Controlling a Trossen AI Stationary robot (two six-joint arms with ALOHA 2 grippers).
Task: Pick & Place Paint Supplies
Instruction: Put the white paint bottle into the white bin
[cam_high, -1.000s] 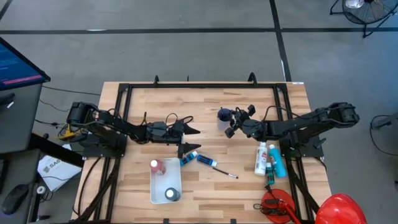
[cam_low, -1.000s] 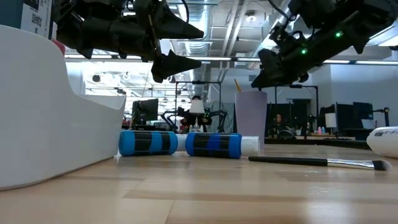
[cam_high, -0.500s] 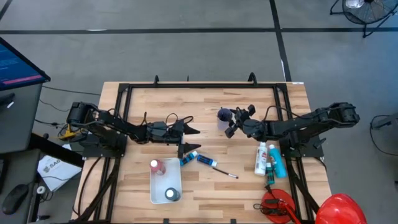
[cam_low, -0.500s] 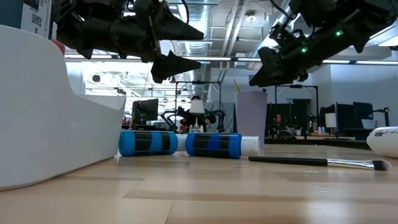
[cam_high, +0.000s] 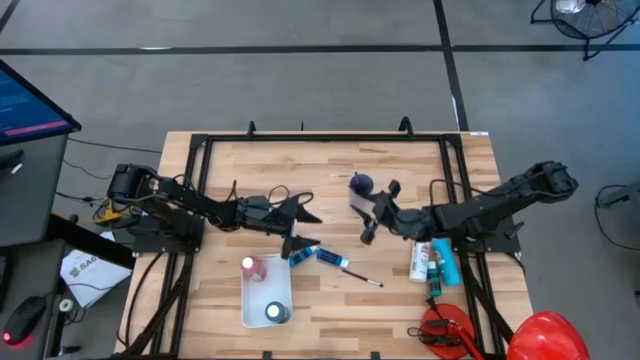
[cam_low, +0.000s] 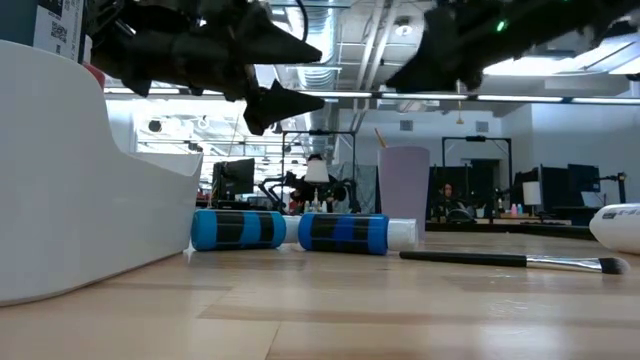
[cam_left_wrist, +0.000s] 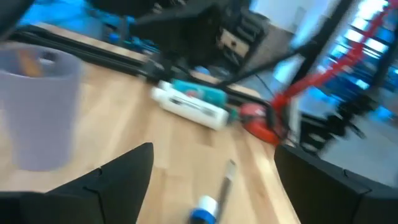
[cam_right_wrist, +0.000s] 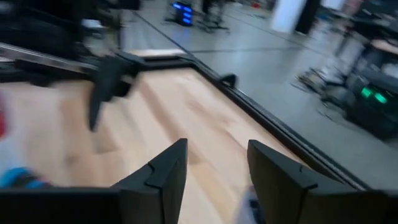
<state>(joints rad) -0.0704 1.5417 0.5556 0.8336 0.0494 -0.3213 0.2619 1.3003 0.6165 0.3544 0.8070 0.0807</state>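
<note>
Left hand (cam_high: 302, 227) spread wide above blue bottles (cam_high: 318, 254), poised for pickup. Right hand (cam_high: 377, 210) partly parted, empty, beside cup (cam_high: 359, 185). Tray (cam_high: 267, 296) on worktop (cam_high: 330, 160) awaits supplies.

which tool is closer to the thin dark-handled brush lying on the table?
Right, by a small margin. The right tool is above the thin dark-handled brush on the far side, jaws apart and empty. The left tool is open, over the blue bottles, farther off to the brush's left.
</note>
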